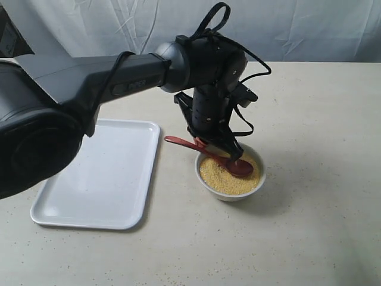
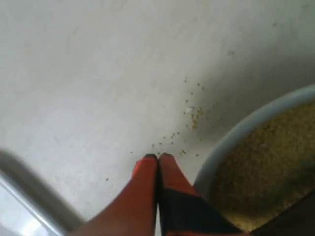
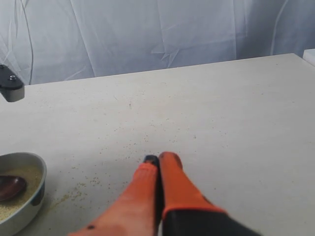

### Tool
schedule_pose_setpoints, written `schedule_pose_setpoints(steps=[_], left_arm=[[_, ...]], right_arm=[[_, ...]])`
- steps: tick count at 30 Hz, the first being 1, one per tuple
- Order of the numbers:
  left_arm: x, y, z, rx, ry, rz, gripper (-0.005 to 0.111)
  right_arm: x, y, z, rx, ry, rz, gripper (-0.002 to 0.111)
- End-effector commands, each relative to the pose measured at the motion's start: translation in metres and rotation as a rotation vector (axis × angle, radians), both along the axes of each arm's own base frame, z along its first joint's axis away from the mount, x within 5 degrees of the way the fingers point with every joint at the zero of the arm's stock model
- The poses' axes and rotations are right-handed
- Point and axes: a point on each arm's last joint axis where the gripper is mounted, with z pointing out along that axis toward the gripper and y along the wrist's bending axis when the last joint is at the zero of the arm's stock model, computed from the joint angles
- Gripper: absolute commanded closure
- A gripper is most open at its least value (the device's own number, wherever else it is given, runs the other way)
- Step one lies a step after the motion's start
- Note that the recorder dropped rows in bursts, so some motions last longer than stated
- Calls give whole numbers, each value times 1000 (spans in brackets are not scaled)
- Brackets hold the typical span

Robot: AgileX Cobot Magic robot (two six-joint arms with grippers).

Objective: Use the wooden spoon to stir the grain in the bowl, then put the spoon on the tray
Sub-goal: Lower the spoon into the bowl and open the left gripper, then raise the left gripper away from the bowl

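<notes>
The left gripper (image 1: 220, 146) is shut on nothing by the handle of the wooden spoon (image 1: 239, 167). The spoon's head is rested on the grain (image 1: 221, 177) in the bowl (image 1: 229, 195), with its handle tilted out over the rim (stray granules are scattered on the table (image 1: 309, 179) nearby). The tray (image 1: 101, 179) is laid flat just beside the bowl. The right gripper (image 3: 158, 159) is seen pressed together on nothing, over the table.
</notes>
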Motion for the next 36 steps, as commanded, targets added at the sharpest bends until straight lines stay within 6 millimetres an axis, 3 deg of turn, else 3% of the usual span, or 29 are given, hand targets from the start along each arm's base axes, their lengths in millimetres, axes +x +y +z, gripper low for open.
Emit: schedule_pose_setpoints(steps=[1,10,13,16,20,23,28,32,36], left_arm=[[-4,2,13,1,8,33,107],[-3,6,37,-12,-51,37,107],[-3,10,61,-55,-96,42,107],[1,16,94,-224,-114,88,107],[16,43,136,-521,-55,241,107],[22,70,153,-655,-66,339,107],[-4,99,167,-832,-169,440,107],[-32,125,152,-1021,-280,585,107],[-60,162,108,-1067,-356,866,107]], right_arm=[[0,0,1,-11,-13,-5,108],[0,0,1,-11,-13,-5,108],[0,0,1,-11,-13,-5,108],[0,0,1,-11,-13,-5,108],[0,0,1,-11,-13,-5,108],[0,0,1,-11,-13,-5,108],[0,0,1,-11,-13,-5,108],[0,0,1,-11,-13,-5,108],[0,0,1,-11,-13,-5,108]])
